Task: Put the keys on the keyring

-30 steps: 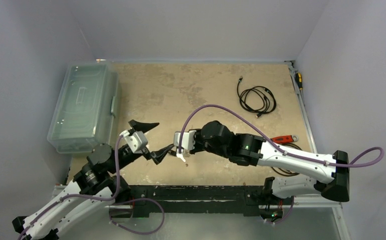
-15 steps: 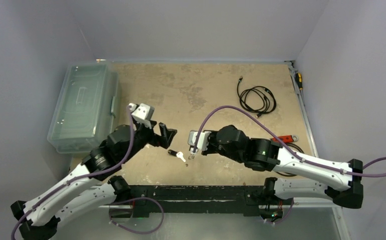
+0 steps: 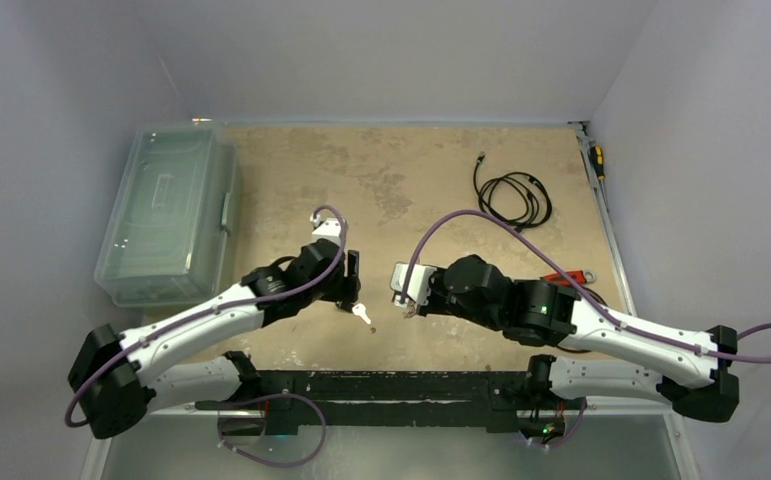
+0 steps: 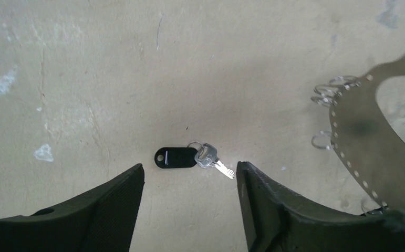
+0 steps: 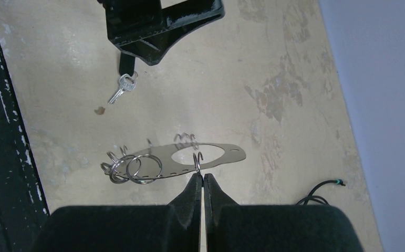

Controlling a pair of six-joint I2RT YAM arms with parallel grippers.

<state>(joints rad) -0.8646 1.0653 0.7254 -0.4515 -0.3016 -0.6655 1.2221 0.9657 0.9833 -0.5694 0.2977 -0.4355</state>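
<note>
The left gripper (image 4: 189, 176) hangs with jaws apart on either side of the keys (image 4: 203, 156), which lie loose on the table (image 4: 84, 79) at the lower centre of its wrist view. The right gripper (image 5: 200, 181) is clenched on the edge of the keyring (image 5: 234, 154), holding it near the keys. By the look of it, no key is threaded yet.

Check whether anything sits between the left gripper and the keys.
Nothing visible does. The keys lie on bare table directly ahead of the left gripper, between its spread fingers; the keyring is off to the side.

Overhead plus wrist close-ups, keys (image 4: 205, 156) common
</note>
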